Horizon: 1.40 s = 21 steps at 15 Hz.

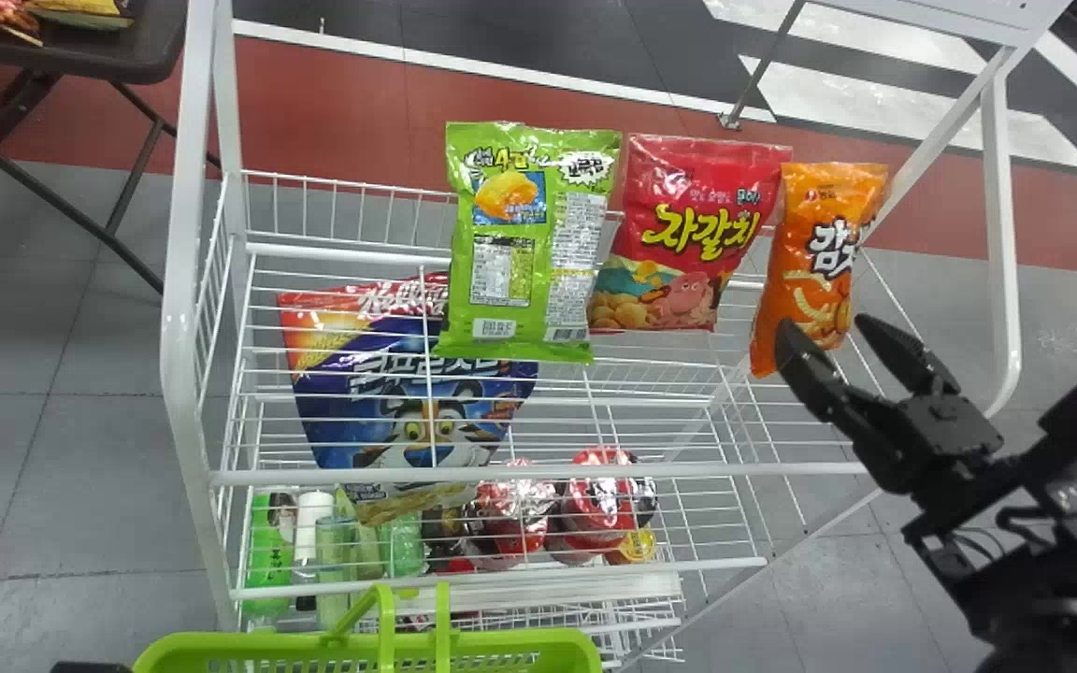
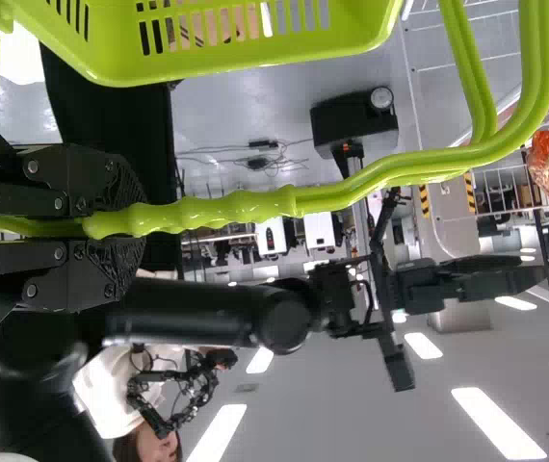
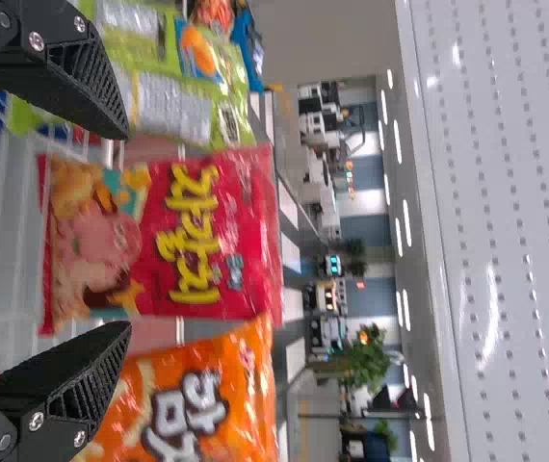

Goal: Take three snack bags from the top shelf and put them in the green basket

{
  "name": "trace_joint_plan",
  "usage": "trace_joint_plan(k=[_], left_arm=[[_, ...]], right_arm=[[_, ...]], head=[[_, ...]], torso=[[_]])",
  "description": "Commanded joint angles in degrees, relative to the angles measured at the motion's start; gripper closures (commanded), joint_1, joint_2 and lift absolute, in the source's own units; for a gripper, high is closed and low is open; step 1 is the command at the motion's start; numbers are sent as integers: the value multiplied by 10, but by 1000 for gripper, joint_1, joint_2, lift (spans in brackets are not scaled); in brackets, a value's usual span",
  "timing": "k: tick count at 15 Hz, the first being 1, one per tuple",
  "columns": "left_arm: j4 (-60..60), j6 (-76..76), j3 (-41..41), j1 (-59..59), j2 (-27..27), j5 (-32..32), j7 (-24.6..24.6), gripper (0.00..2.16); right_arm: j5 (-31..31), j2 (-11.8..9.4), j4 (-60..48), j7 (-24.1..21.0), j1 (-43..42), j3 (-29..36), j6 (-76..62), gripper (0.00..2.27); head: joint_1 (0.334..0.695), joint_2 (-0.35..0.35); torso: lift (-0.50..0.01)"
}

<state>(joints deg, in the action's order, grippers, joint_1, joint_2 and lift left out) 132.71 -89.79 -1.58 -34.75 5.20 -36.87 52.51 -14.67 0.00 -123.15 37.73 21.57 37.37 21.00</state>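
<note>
Orange snack bag point(image 1: 810, 271): likely light, crushable; best pinched mid-sides, 3 and 9 o'clock. Right gripper point(image 1: 825, 324): wide. Left gripper point(image 2: 138, 223): basket handle point(image 2: 255, 206) held.

Right tool point(image 1: 824, 327) angled inward, fingers spread apart, left tool point(image 2: 142, 221) clamped

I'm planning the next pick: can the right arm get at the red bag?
Probably yes: the right end effector is open and the red bag faces it, with nothing seen between them.
</note>
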Motion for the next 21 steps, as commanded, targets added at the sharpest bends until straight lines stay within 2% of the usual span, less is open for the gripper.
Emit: trace_joint_plan(k=[1,8,11,16,21], left_arm=[[-10,-2,-2,8,0,0,-4,1767],[-25,-2,-17,31,2,7,-20,1767],[-29,-2,-15,34,2,7,-20,1767],[-35,-2,-11,38,3,7,-19,1767],[-42,-2,-4,46,6,2,-14,1767]], right_arm=[[0,0,27,9,-41,1,30,124],[38,0,63,-6,-89,-103,43,124],[52,0,75,-7,-115,-148,88,124],[93,0,105,-56,-139,-233,92,124],[121,0,149,-74,-168,-275,90,164]], head=[[695,-350],[695,-350],[695,-350],[695,-350],[695,-350]], torso=[[-44],[-44],[-44],[-44],[-44]])
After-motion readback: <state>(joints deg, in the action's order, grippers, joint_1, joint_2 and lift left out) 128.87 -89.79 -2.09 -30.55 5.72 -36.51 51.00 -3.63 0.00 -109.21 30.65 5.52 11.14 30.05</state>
